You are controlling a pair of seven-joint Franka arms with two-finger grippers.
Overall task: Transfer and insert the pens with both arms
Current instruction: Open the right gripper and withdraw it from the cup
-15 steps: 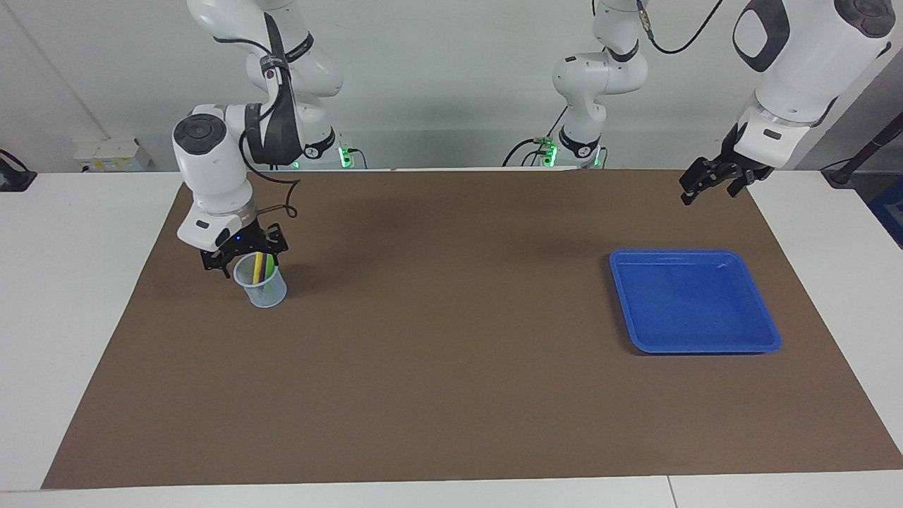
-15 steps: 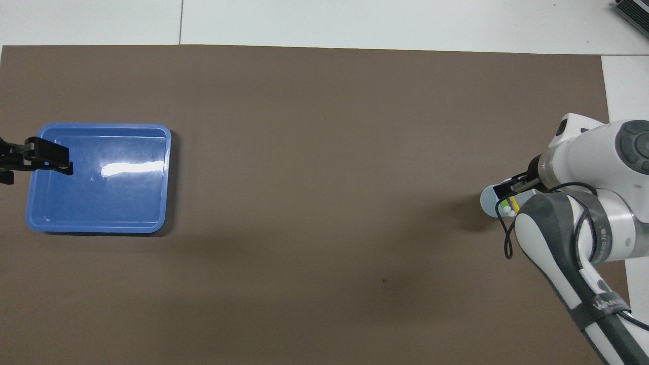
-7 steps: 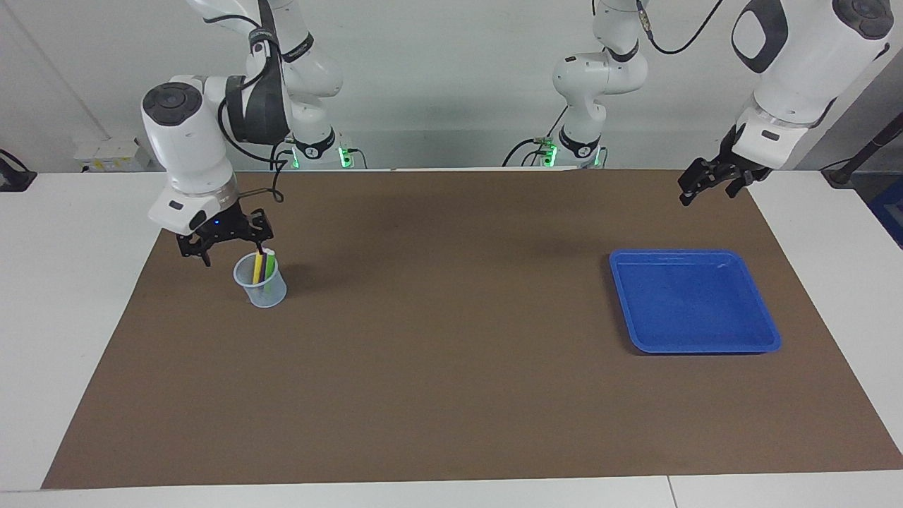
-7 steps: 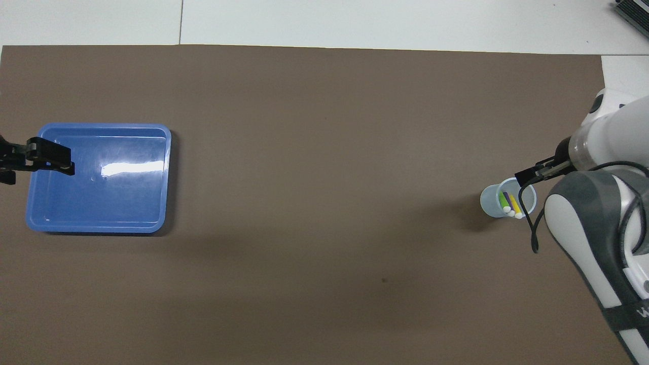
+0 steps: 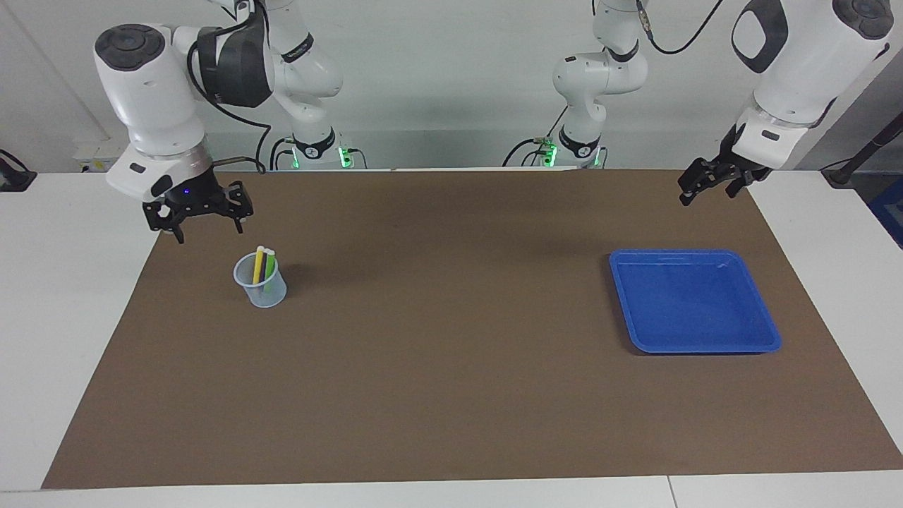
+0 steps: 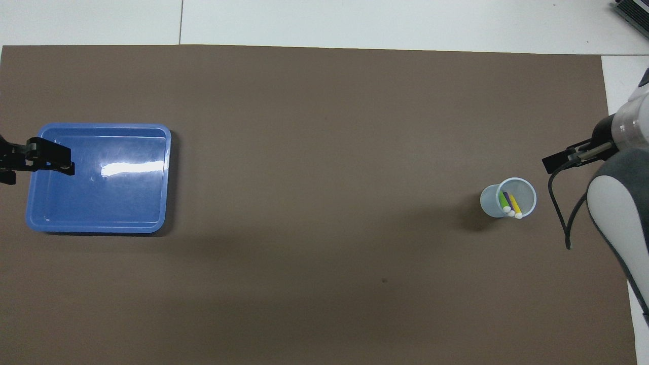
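You see all three pens (image 5: 262, 267) standing in the cup (image 5: 261, 282); right gripper (image 5: 203, 217) above it and left gripper (image 5: 707, 185) over the blue tray both have released, empty jaws.

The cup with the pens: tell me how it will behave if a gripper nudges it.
The clear cup looks thin and light, so it would probably slide easily. The pens lean on one wall above the rim, so it may tip that way.
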